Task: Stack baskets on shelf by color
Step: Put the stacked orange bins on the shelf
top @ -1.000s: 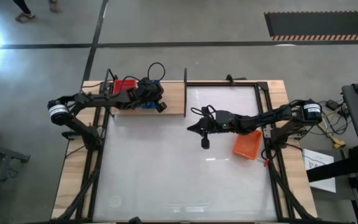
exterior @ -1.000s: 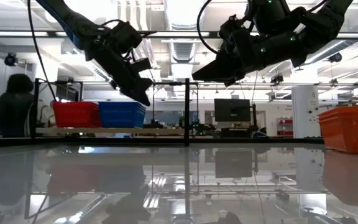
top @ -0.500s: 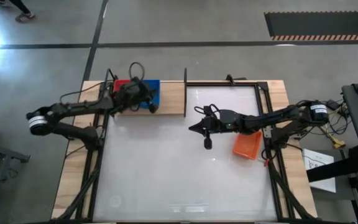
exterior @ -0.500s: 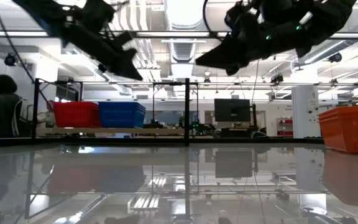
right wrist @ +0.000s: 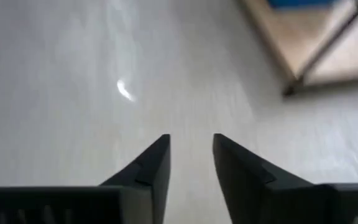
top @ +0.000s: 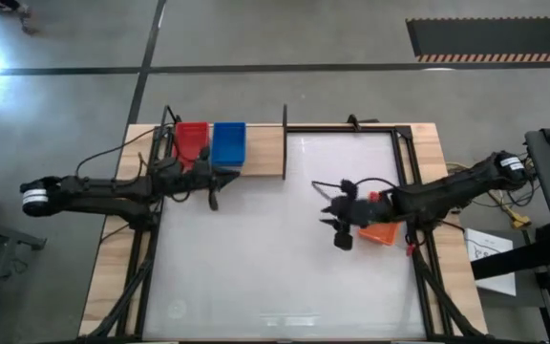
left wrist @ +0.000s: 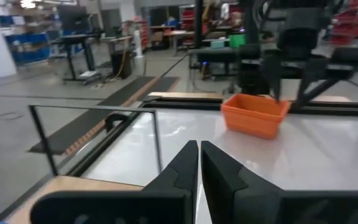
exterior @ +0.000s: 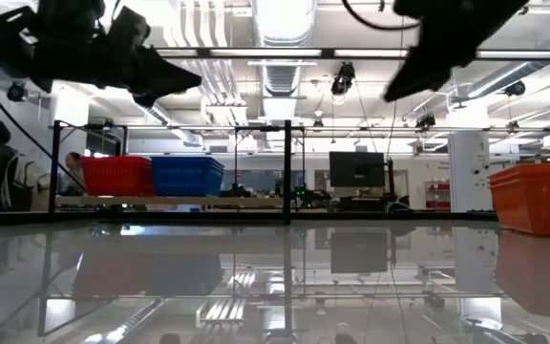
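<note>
Reaching for the orange basket (top: 380, 230): right hand (top: 330, 216), fingers part-spread and empty, should straddle one rim squarely; left hand (top: 214, 202) is pinched shut, empty.

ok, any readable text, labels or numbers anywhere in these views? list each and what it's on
None readable.
Sheet of paper on the floor beside the table's right edge: has dark marks, too small to read.
Monitor in the room behind the table: dark, no text shows.
Red basket, blue basket, orange basket: no label visible.
Shelf: bare wood, no marking.
</note>
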Controlling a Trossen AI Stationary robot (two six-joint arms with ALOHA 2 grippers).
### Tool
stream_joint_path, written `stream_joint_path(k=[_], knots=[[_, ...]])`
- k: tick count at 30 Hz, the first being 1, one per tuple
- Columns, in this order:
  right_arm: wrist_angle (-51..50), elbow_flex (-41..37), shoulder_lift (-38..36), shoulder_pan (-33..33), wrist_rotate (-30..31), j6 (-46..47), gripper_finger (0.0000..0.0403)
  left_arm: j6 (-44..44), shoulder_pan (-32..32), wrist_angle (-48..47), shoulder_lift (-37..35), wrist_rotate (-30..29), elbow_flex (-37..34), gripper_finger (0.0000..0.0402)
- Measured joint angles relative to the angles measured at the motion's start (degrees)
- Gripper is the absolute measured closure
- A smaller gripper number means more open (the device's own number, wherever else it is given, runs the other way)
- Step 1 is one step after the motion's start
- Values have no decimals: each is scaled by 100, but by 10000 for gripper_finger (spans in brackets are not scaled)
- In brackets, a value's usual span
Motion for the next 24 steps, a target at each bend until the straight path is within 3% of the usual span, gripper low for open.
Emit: stream_joint_path(k=[6,12,16,24], knots=[[-3068,1118,330,843,273,2075,226,1,-169,432,32,19,-386,398],[-5060,1896,975,1608,174,3738,180,-3,-177,500,197,19,-418,398],[-5715,2045,1364,1924,-437,4492,166,9,-186,523,289,19,-418,398],[-5514,1292,1436,2073,-922,4862,163,15,-200,614,348,17,-419,398]])
